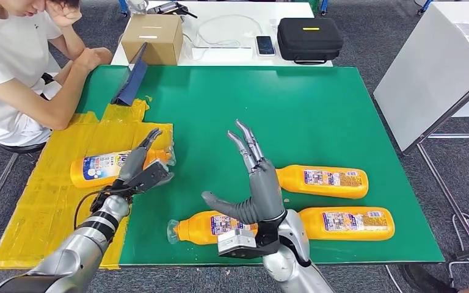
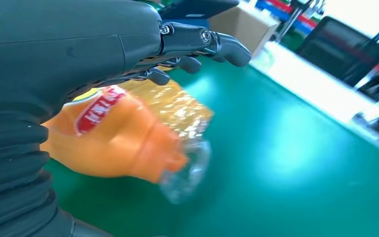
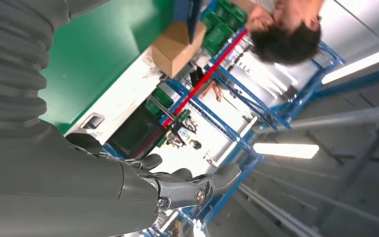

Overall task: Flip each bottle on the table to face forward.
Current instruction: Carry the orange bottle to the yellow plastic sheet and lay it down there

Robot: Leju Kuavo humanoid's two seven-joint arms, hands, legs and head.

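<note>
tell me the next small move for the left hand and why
Probably keep the left hand open and draw it away from the bottle on the yellow mat. The fingers are spread over its neck end without a clear grip, and it already shows its front label.

Bright, even indoor light; head view sharp, wrist views softer.

From the head view the green desk (image 1: 317,116) is evenly lit from above, with only short, faint shadows under the bottles and arms, and a pale sheen toward its far side. The left wrist view is blurred: the orange bottle (image 2: 113,143) and its clear cap are smeared, the background is out of focus, and a window at the far corner is blown out white. In the right wrist view, ceiling strip lights (image 3: 286,149) glare, and the right hand close-up stays dark.
</note>
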